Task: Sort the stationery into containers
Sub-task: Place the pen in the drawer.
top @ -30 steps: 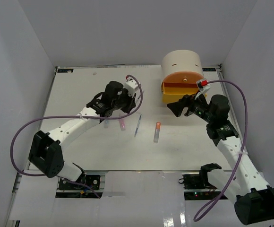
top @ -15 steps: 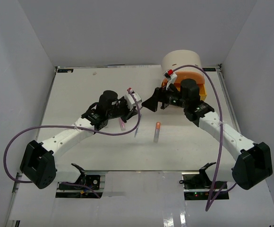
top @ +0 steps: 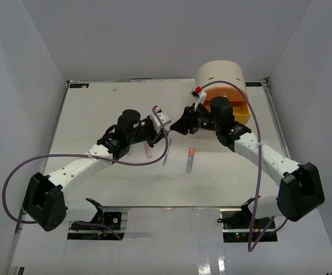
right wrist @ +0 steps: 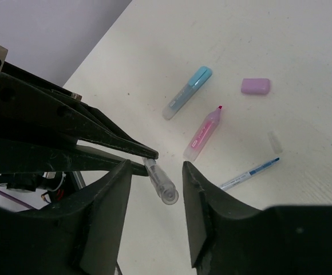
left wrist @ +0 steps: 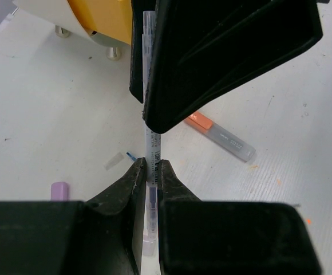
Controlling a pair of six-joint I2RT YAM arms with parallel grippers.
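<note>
Left jaws pinch a thin clear pen [left wrist: 152, 146] above the worktop's middle. Right jaws are spread around the pen's free end, with a gap on either side. Below lie an orange-capped marker [left wrist: 220, 135], blue marker [right wrist: 186, 93], pink marker [right wrist: 202, 133], blue pen [right wrist: 251, 173] and purple piece [right wrist: 255, 86]. The organiser [top: 220, 73] stands at the far right corner, its orange drawer [top: 237, 94] out.

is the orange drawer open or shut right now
Open: in the top view the orange drawer juts out from the front of the cream organiser, with its yellow-orange inside showing.
</note>
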